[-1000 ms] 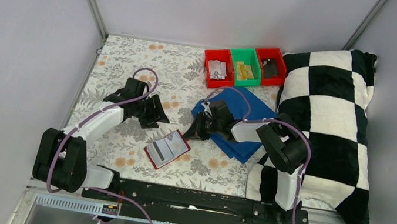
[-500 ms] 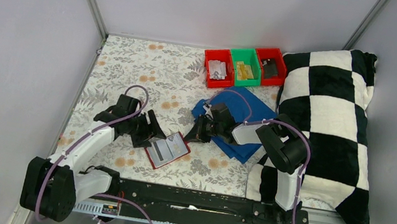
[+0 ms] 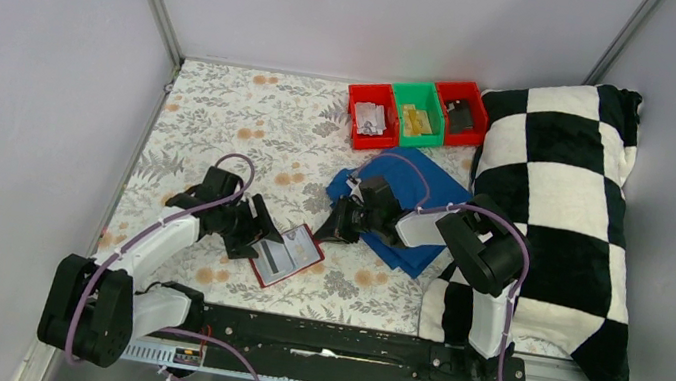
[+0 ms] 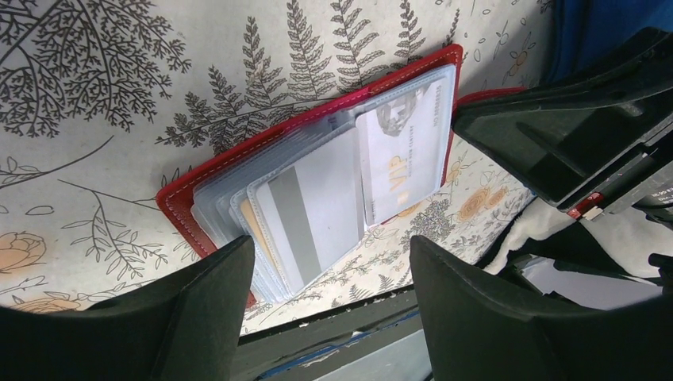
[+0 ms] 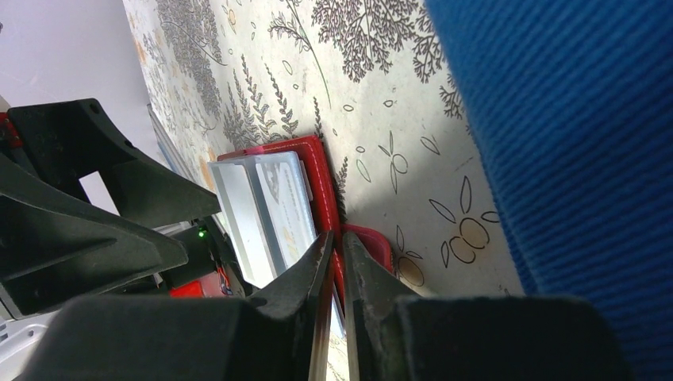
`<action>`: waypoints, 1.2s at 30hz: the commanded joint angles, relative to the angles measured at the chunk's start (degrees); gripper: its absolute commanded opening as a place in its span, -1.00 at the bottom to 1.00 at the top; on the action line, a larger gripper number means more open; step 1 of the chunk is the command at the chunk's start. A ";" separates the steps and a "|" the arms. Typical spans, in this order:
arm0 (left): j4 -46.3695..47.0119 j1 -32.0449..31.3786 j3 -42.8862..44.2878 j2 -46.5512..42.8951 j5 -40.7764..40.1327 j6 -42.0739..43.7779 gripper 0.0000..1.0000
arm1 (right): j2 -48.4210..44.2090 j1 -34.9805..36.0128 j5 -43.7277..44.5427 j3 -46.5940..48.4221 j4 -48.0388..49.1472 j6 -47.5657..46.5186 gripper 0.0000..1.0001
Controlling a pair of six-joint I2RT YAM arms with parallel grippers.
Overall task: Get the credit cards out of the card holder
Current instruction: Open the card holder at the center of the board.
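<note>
**Left arm has swung in to the holder**

From near the desk's (image 3: 226, 103) 10 o'clock, the left pincer (image 3: 254, 230) has come down to the holder's (image 3: 285, 254) 9 o'clock edge, jaws spread wide. The holder lies open at centre, long axis 8 to 2 o'clock. The cards (image 4: 317, 206) sit in their slots, straight ahead between the left jaws. The right pincer (image 3: 330, 228) looks clenched on the holder's 2 o'clock edge.

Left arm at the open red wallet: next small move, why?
Probably lower the left gripper and close on the pale striped plastic card: its jaws stand open astride it, the red folding card holder lies open, right gripper seemingly pinching its edge.
</note>
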 commanded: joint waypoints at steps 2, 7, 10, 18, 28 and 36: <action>2.54 -0.41 -0.46 0.35 -0.19 -1.11 0.53 | -1.89 0.48 1.00 -0.75 -0.60 -0.39 -0.67; 2.53 -0.66 -0.29 -0.36 -1.20 -1.77 0.57 | -1.98 0.54 1.03 -0.90 -0.67 -0.36 -0.67; 2.48 -0.85 -0.13 -0.70 -1.48 -2.36 0.57 | -1.85 0.49 1.00 -0.91 -0.58 -0.45 -0.66; -0.87 -1.21 2.75 -2.26 -3.91 -2.44 0.57 | -1.85 0.48 1.00 -1.01 -0.54 -0.36 -0.66; -0.75 -1.94 1.97 -0.44 -4.80 -2.89 0.53 | -1.70 0.48 1.06 -0.97 -0.30 -0.27 -0.66; 2.04 -2.95 0.63 1.15 -4.62 -3.97 0.53 | -1.63 0.51 1.03 -0.97 -0.33 -0.28 -0.66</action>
